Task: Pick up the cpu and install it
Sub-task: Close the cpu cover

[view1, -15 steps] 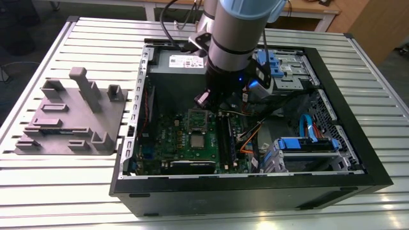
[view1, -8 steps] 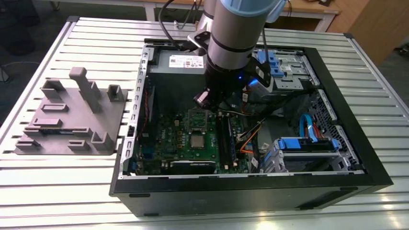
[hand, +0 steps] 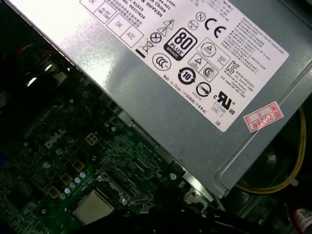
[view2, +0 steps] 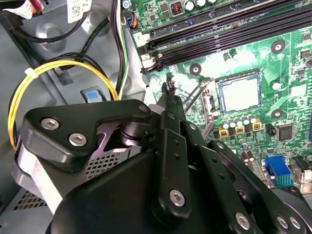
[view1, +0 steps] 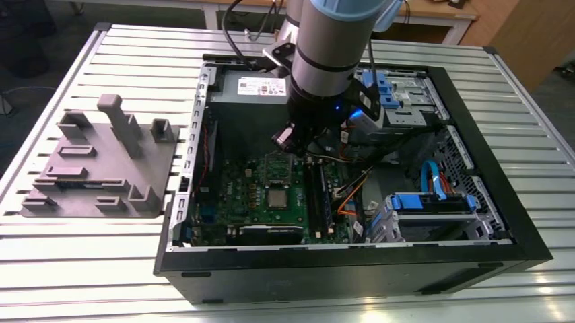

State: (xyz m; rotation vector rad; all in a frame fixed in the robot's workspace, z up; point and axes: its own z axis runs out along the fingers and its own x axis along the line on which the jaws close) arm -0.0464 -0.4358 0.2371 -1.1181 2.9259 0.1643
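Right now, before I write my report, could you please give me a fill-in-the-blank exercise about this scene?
1. The cpu sits on the ___ motherboard.
2. The grey fixture block stands on the exterior view's ___ of the computer case.
3. The hand hangs ___ the motherboard.
4. In the second wrist view, the looped cable is ___.

Missing words: green; left; above; yellow
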